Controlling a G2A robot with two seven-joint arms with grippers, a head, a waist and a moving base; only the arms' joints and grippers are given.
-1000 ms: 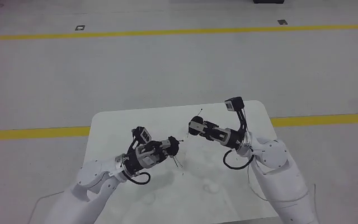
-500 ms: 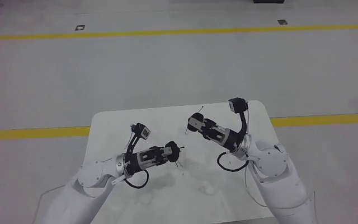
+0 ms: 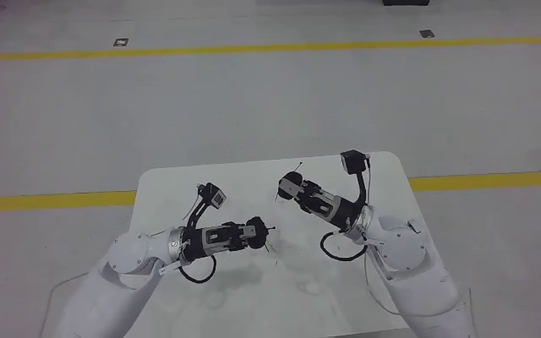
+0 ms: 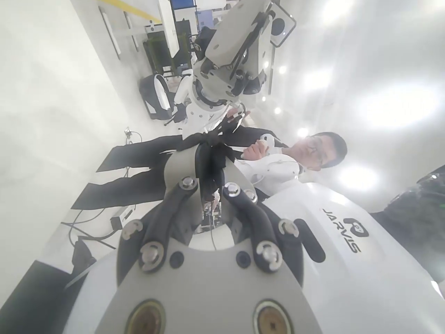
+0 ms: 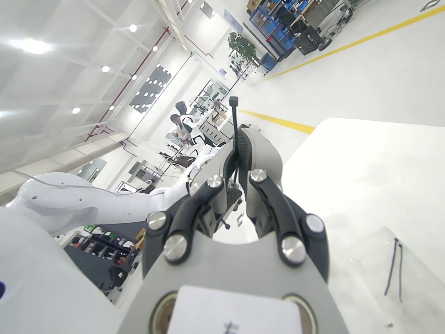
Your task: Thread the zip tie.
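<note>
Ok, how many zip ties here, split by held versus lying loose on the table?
Held in jaws: 2 (right-held zip tie, left-held zip tie, faint)
Loose zip ties on the table: 2
Total: 4

Tight squeeze mid-table: left gripper and right gripper sit near each other with a slim lane between, and a zip tie pokes out of the right one. There's wide passage along the table's left edge.

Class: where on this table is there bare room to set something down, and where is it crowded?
Bare: the far corner of the table beyond the left pincer. Crowded: the middle, between that and the right pincer, which grips a zip tie.
</note>
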